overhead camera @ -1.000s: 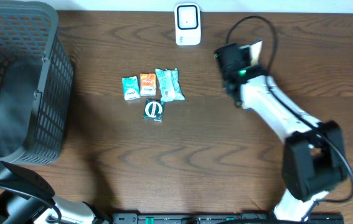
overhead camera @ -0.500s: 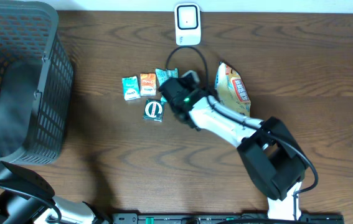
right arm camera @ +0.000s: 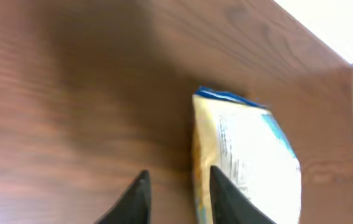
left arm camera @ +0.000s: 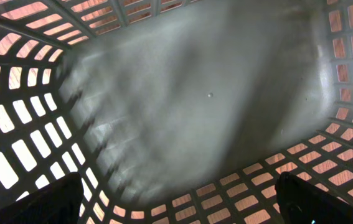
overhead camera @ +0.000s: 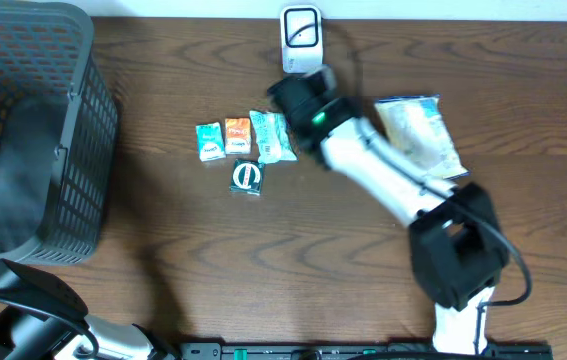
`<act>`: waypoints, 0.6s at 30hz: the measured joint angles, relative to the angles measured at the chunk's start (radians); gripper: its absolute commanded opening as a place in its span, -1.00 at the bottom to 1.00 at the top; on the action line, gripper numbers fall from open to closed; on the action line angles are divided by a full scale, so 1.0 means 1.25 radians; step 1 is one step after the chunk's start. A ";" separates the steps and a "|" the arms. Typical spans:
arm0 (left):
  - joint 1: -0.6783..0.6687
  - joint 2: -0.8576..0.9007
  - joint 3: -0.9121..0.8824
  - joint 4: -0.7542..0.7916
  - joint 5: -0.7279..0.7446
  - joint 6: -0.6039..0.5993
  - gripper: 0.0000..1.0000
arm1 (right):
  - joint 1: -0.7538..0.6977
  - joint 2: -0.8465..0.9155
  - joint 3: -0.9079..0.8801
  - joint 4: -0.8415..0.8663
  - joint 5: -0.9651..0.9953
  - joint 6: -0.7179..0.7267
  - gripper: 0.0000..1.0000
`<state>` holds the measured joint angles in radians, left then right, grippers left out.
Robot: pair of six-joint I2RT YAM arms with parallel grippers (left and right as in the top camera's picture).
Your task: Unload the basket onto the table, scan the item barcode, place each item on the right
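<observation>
The right gripper (right arm camera: 178, 177) keeps its fingers narrow, bare table (right arm camera: 70, 93) between them, holding nothing. The snack bag (right arm camera: 251, 155) lies flat just beside one finger, with the scanner (overhead camera: 301, 40) near. The left gripper (left arm camera: 182, 199) gapes empty inside the basket (left arm camera: 14, 124). Pickup seems the step in hand: next, grip the bag and show its barcode.

Right wrist view blurred; snack bag (right arm camera: 251, 168) cut off by bottom edge; its print unreadable
</observation>
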<state>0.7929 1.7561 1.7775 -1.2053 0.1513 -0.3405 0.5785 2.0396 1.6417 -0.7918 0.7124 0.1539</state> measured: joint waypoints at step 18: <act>0.000 0.000 0.000 0.000 0.000 0.000 0.95 | -0.615 0.000 0.054 -0.121 -0.519 -0.005 0.47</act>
<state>0.7929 1.7561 1.7775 -1.2053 0.1513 -0.3408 -0.1898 2.0392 1.7096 -0.9428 0.0631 0.1471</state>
